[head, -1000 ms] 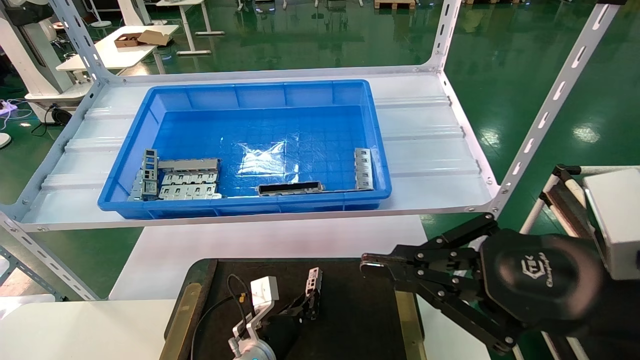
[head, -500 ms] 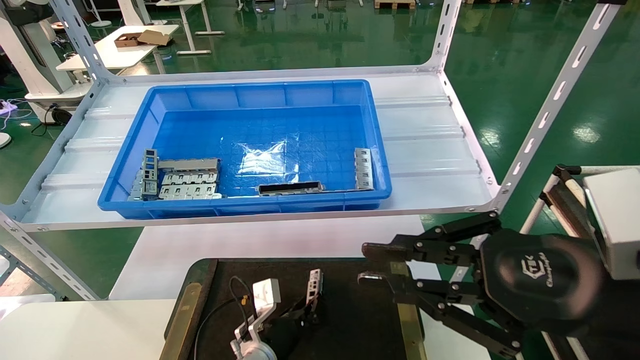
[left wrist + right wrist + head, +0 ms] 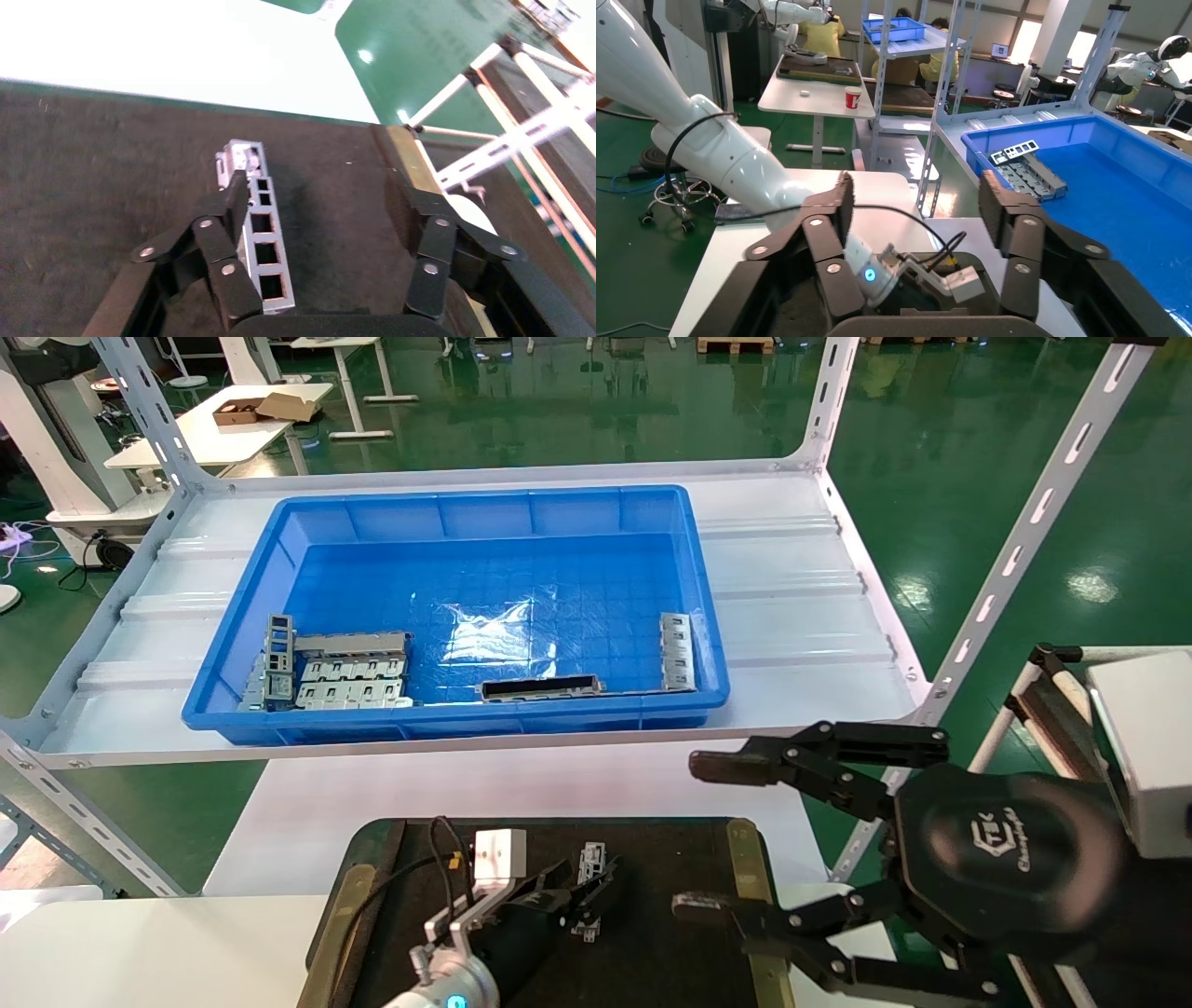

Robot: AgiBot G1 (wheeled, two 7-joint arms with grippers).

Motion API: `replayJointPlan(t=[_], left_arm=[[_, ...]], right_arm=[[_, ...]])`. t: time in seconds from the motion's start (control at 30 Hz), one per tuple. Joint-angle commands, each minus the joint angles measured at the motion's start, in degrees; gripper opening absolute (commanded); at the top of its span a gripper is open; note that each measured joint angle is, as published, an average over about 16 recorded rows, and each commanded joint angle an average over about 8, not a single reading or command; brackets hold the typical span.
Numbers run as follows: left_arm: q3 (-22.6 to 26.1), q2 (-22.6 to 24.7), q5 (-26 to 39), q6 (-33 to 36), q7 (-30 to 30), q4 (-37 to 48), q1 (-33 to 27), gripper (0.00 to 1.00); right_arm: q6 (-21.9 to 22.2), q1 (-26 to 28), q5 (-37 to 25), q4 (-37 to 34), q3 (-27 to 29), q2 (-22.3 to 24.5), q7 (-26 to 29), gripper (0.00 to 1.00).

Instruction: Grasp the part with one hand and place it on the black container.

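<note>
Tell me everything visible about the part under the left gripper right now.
The part is a small silver-grey sheet-metal bar with a row of rectangular cut-outs and a bent tab end. It lies flat on the black container, on its matte surface. The left gripper is open above it; neither finger touches it.

Left arm (image 3: 715, 151): glossy white shell, black cable, blue LED at wrist. Both grippers black linkage fingers with silver rivets; right gripper (image 3: 792, 845) has round housing, embossed logo.
</note>
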Motion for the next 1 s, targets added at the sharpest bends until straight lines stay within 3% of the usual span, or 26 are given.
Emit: replayJointPlan(t=[0.03,0.5,1.0], left_arm=[[-0.4,-1.6,0.7,2.2,0.4,-1.5,0.0,1.00],[-5.3,-13.0,0.3,20.8,6.7,-11.1,1.4,1.00],[-10.9,-21.3,-3.7,41.4,16.8,-10.9,0.9,1.00]], right_arm=[[0.0,0.0,0.0,0.0,0.0,0.0,0.0,1.00],[0.0,0.0,0.0,0.0,0.0,0.0,0.0,1.00],[0.0,0.0,0.0,0.0,-0.1,0.0,0.0,1.00]])
